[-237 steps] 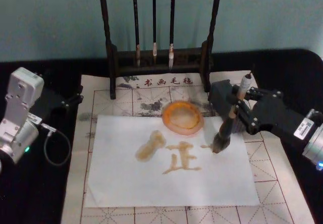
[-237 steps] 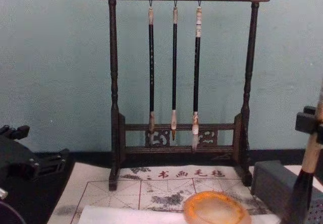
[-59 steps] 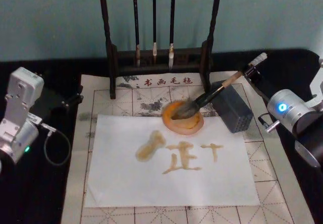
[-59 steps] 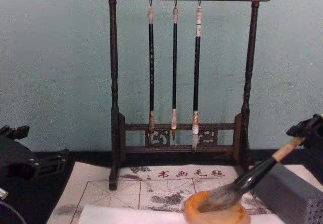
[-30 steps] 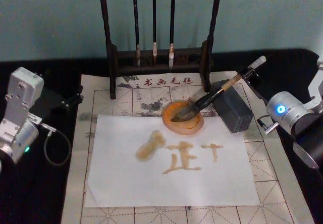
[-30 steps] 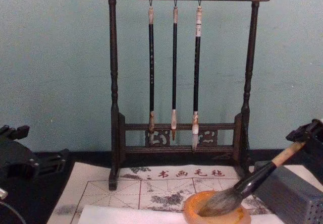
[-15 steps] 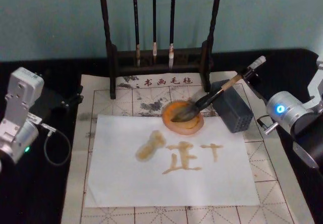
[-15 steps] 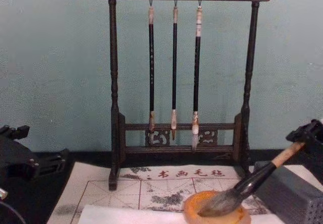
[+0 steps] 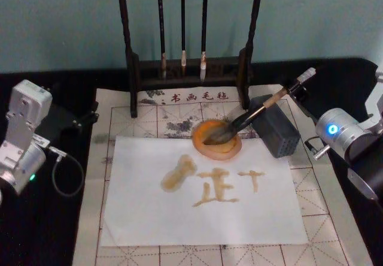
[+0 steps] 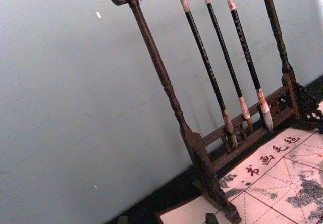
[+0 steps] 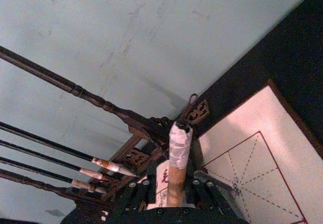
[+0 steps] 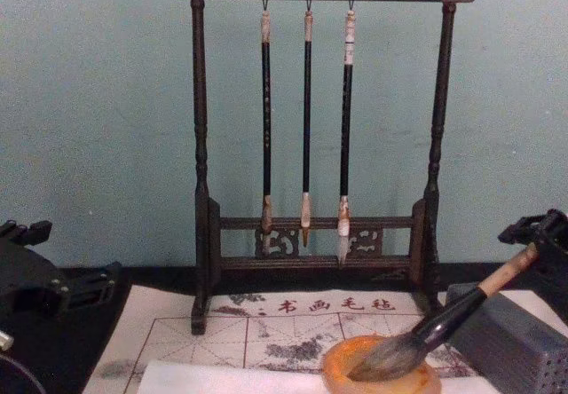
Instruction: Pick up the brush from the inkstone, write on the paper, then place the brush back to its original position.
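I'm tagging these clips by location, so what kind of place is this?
Likely a calligraphy desk set up indoors: a wooden rack of hanging brushes against a plain wall, a grid practice mat under the paper, and a brush resting in the inkstone.

Soft, even, rather dim light with a blue-green tint falls from above. The paper (image 9: 203, 188) is brightest, without glare. Shadows are faint. All views look slightly soft; the black surface (image 9: 42, 230) loses detail.
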